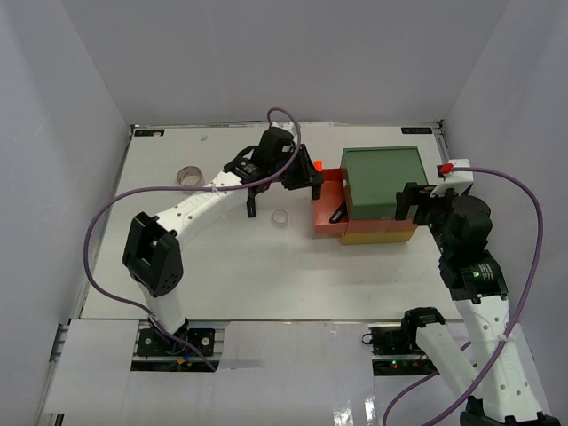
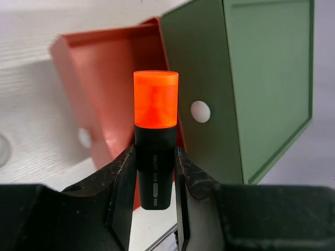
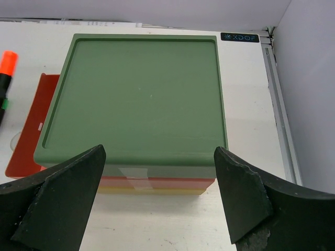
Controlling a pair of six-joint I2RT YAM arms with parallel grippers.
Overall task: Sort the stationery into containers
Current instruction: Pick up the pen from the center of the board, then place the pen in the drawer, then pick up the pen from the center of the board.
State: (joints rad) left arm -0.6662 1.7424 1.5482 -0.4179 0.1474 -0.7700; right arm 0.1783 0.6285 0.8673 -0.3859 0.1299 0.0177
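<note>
My left gripper [image 1: 311, 177] is shut on a black highlighter with an orange cap [image 2: 155, 99] and holds it above the pulled-out orange-red drawer [image 1: 327, 211]. The gripper [image 2: 155, 155] pinches the black barrel, cap pointing away. The drawer stack has a dark green top [image 1: 383, 180], an orange-red middle and a yellow bottom [image 1: 382, 237]. My right gripper [image 1: 412, 203] is open at the stack's right side; in its wrist view the gripper [image 3: 157, 196] has its jaws wide apart in front of the green top [image 3: 141, 89]. A grey tape roll [image 1: 189, 177] and a clear tape roll [image 1: 281, 217] lie on the table.
A thin dark item [image 1: 339, 213] lies in the open orange-red drawer. The highlighter also shows at the left edge of the right wrist view [image 3: 6, 65]. White walls enclose the table [image 1: 240, 275] on three sides; the stack stands near the right wall.
</note>
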